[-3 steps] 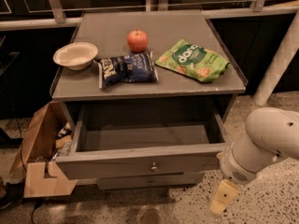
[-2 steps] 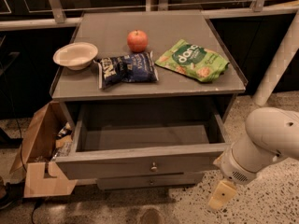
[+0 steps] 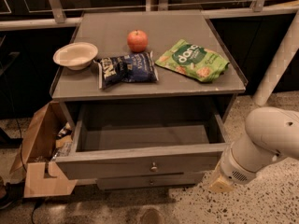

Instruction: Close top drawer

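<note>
Whether the gripper (image 3: 220, 184) is spread or pressed together, I cannot tell; only its pale yellowish tip shows under the thick white arm (image 3: 264, 141). It hangs low at the near right side of the scene, just below the right end of the front panel of the top drawer (image 3: 140, 163). If it touches the panel or not is not possible to see.

This top drawer is open and sticks out toward the near side from the grey cabinet (image 3: 154, 85). Its grey inner bottom is visible, and the flat front panel carries 1 small round knob (image 3: 153, 167) close to the middle. Directly under it, a lower drawer front (image 3: 140, 183) is seen, set further back.

On top of the cabinet lie 4 things: a cream bowl (image 3: 75, 56) at the left, a red apple (image 3: 138, 40) at the far middle, a dark blue snack bag (image 3: 127, 69) just near of the apple, and a green snack bag (image 3: 192, 60) at the right. The bowl and the blue bag are just beside each other.

At the left of the cabinet, an open cardboard box (image 3: 39, 169) stands on the speckled floor (image 3: 261, 209). A white slanted post (image 3: 280, 59) rises at the far right.
</note>
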Controlling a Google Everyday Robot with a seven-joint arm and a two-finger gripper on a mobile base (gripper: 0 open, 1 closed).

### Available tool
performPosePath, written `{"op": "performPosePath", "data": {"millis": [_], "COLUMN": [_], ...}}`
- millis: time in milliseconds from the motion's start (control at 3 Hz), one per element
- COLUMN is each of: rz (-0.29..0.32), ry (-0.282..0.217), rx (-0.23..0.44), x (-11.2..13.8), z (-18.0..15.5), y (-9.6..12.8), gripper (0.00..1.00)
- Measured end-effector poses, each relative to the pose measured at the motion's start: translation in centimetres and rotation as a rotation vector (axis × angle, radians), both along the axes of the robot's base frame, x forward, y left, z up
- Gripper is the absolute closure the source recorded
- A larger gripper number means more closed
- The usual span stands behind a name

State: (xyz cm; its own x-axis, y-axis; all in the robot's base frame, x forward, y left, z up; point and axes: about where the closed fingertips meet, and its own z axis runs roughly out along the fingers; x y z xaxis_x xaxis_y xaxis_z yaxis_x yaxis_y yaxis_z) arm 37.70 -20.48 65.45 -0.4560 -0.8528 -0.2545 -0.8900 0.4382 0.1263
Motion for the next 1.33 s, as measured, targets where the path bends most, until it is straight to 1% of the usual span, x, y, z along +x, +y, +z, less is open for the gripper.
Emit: {"op": "performPosePath", "data": {"millis": [333,667,1000,1333], "rz": [0.016,0.043,0.064,0.074], "ry": [-0.042,-0.093,-0.138,-0.166], "rx": [0.027,0.044,0.043,0.032], "x": [1.9,4.1,6.1,7.7], "z": [-0.1,-0.2,-0.2,-0.5], "y": [1.0,2.4,3.6,4.4], "gripper": [0.88,1.0,1.0,1.0]}}
